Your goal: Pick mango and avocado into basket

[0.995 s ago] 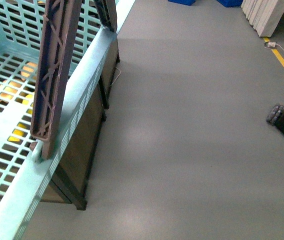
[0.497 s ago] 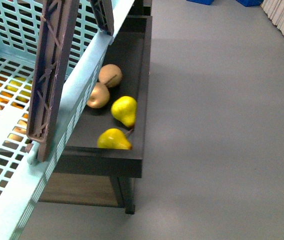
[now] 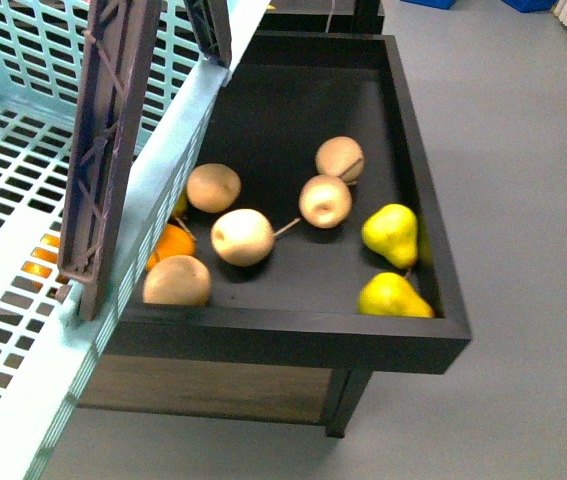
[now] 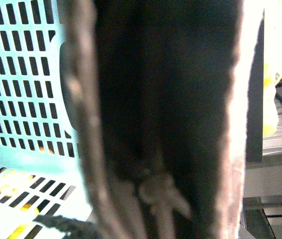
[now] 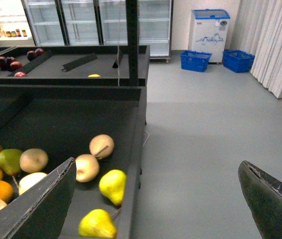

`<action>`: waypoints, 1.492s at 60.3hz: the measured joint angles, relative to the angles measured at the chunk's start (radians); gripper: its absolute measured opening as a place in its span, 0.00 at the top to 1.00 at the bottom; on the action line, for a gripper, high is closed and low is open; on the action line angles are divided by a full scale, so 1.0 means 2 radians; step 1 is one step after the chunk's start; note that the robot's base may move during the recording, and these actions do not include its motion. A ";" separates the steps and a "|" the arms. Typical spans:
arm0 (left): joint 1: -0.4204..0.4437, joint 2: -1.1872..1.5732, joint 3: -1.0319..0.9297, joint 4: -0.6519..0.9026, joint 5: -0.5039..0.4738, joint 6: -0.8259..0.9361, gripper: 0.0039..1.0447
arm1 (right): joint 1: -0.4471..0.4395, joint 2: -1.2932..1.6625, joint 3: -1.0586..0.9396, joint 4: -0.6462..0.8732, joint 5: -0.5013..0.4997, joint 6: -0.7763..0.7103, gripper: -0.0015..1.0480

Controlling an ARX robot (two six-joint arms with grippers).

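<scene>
The mango is not showing, so look slowly. The right gripper [image 5: 156,168] is gaping wide, holding nothing; the left gripper, I cannot tell.

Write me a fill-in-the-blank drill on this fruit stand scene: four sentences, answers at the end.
1. In the front view, ___ yellow pears lie in the black tray.
2. In that view the basket stands to the ___ of the tray.
3. The right gripper has its jaws ___.
4. The two bins by the far wall in the right wrist view are ___.
Missing words: two; left; open; blue.
</scene>
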 joint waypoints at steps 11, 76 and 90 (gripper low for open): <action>0.000 0.000 0.000 0.000 0.001 0.000 0.89 | 0.000 0.000 0.000 0.000 0.000 0.000 0.08; 0.000 0.000 0.000 0.000 0.000 0.000 0.89 | 0.000 0.000 0.000 0.000 0.000 0.000 0.08; 0.000 0.000 0.000 0.000 -0.002 0.001 0.89 | 0.000 0.000 0.000 0.000 -0.001 0.000 0.08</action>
